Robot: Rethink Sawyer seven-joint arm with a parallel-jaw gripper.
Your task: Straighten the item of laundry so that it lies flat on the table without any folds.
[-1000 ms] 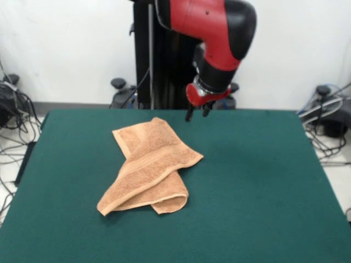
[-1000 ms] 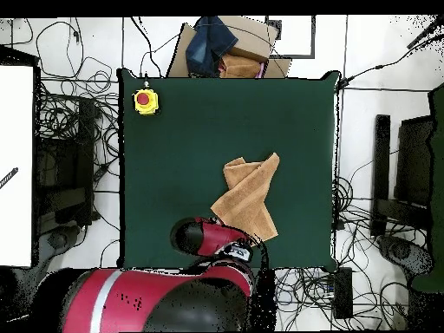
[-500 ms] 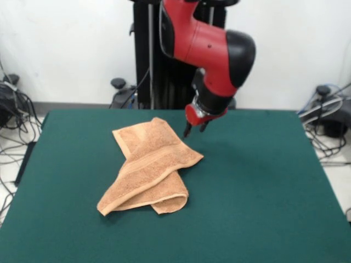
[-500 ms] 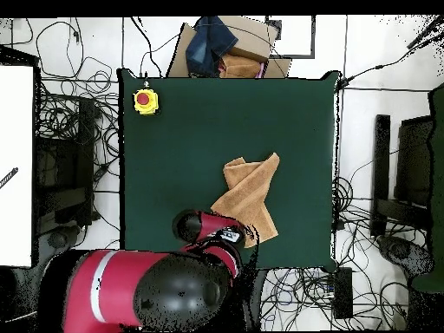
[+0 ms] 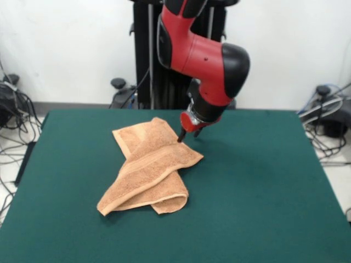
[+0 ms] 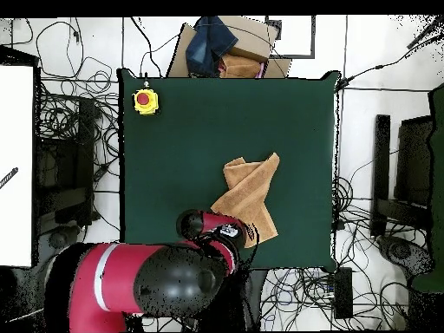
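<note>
Near the middle of the surface [image 5: 263, 181] your folded towel [image 5: 149, 167] waits; the gripper [image 5: 186, 135] hangs parted-jawed at its far corner, so next lower, pinch that layer, and peel it open.

Arm bent low, gripper [image 5: 186, 135] pointing down (fingers seemingly close).

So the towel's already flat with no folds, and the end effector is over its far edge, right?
Not flat. The front view shows the towel folded over itself in overlapping layers on the table. The end effector is indeed at its far edge.
</note>
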